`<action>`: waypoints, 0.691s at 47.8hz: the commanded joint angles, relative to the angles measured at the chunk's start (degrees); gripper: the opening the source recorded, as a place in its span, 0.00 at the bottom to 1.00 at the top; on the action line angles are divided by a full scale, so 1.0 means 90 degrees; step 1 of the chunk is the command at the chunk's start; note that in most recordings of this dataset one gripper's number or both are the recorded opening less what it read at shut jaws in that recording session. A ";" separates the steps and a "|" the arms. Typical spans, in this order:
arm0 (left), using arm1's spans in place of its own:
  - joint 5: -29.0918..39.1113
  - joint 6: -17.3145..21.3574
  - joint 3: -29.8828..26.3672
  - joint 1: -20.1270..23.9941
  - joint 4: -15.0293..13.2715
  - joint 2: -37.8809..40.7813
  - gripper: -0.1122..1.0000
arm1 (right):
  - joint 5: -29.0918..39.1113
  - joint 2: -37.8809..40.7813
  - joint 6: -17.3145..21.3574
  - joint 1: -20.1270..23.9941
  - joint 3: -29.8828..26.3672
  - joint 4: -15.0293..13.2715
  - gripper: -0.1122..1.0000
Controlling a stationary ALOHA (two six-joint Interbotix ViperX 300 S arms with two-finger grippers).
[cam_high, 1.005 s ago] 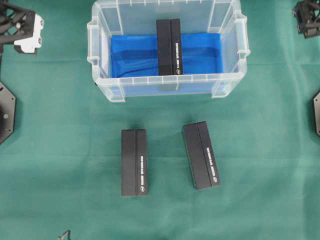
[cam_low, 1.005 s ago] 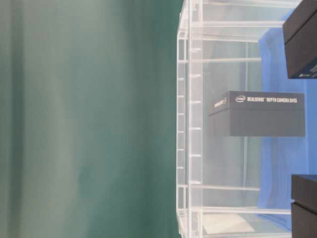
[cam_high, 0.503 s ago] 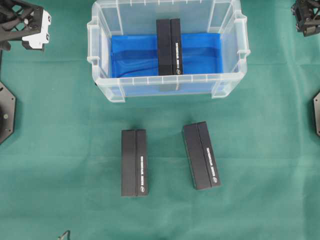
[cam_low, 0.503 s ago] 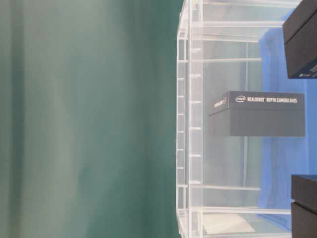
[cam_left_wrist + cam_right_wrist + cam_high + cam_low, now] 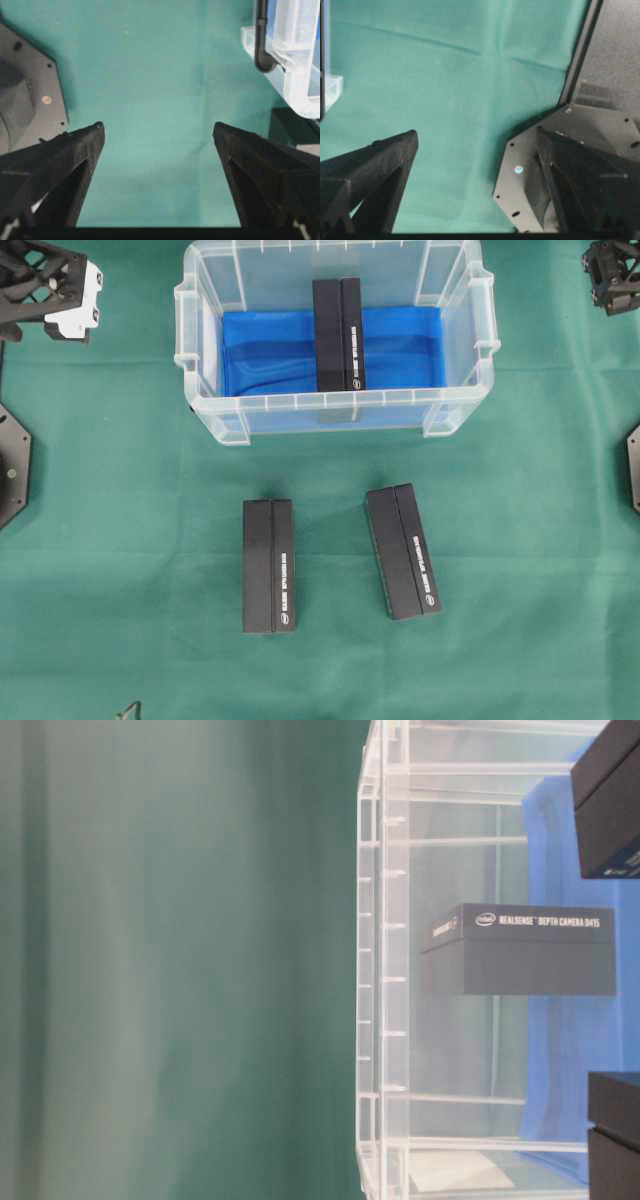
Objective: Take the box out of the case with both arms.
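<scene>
A wide green cloth (image 5: 120, 540) covers the whole table. On it, at 12 o'clock in the overhead view, sits the case (image 5: 205, 410), a big see-through plastic tub with a ribbed rim and a bright blue sheet on its bottom.

Inside the case stands one long black cardboard box (image 5: 338, 335) with small white writing along one side. It rests on the blue sheet, near the middle, a little toward 1 o'clock. The table-level view shows the same box (image 5: 520, 950) through the clear wall, sitting alone with nothing touching it.

Two more black boxes lie on the cloth outside the case. One box (image 5: 269, 565) lies straight at 7 o'clock. The other box (image 5: 403, 550) lies a bit tilted at 5 o'clock. They are apart from each other and from the case.

The left gripper (image 5: 55, 290), black with white panels, hangs at 10 o'clock, well apart from the case. Its wrist view shows the left claw (image 5: 157, 132) spread wide with only green cloth between its tips. The right gripper (image 5: 612, 275) hangs at 2 o'clock, also away from the case. The right claw (image 5: 477, 137) is spread wide too and holds nothing.

I think two boxes are already out. The last box is left to lift. Both arms need to reach into the case, one on each side of it.
</scene>
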 commanded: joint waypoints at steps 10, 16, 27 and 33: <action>-0.0020 0.0000 -0.0127 0.0029 0.0010 -0.0029 0.88 | -0.0010 -0.0068 0.0049 -0.0020 -0.0107 0.0088 0.95; -0.0020 0.0000 -0.0117 0.0029 0.0000 -0.0039 0.88 | -0.0010 -0.0068 0.0049 -0.0020 -0.0107 0.0205 0.95; -0.0010 0.0010 -0.0098 0.0029 -0.0010 -0.0059 0.88 | -0.0010 -0.0068 0.0059 -0.0020 -0.0098 0.0244 0.95; -0.0020 0.0010 -0.0098 0.0029 -0.0010 -0.0049 0.88 | -0.0020 -0.0068 0.0059 -0.0020 -0.0098 0.0244 0.95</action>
